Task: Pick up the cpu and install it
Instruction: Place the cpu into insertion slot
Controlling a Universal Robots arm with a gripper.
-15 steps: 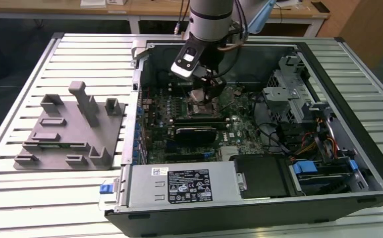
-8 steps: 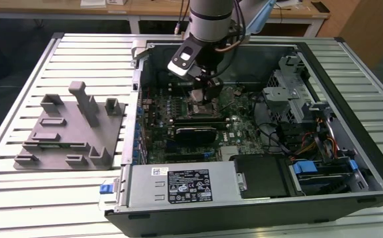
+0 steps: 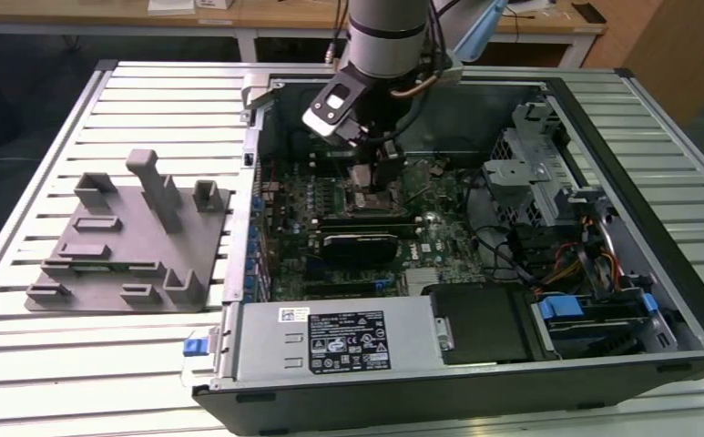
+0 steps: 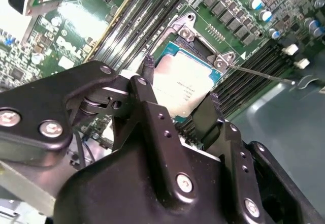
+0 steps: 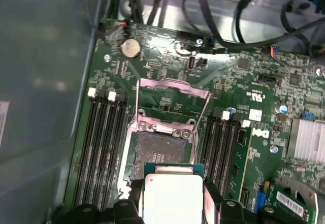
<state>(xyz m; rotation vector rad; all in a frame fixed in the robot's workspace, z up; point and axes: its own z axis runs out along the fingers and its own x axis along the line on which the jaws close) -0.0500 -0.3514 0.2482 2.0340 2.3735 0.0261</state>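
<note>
The cpu [image 4: 185,87], a flat silver square with teal-green edges, sits between my black fingers [image 4: 147,82], and the gripper [image 4: 180,84] is shut on it. In the first wrist view the cpu [image 5: 172,198] hangs just above and short of the open, dark socket [image 5: 160,148]. The socket's metal load plate [image 5: 172,99] is swung up and back. In the exterior view my gripper [image 3: 376,177] reaches down inside the open computer case, right over the socket [image 3: 370,198] on the green motherboard [image 3: 449,232].
Memory slots [image 5: 101,142] flank the socket on both sides. A coin cell [image 5: 131,48] and black cables [image 5: 228,21] lie beyond it. A silver heatsink [image 5: 307,140] stands off to one side. A grey fixture plate [image 3: 133,237] with posts rests on the slatted table at the exterior view's left.
</note>
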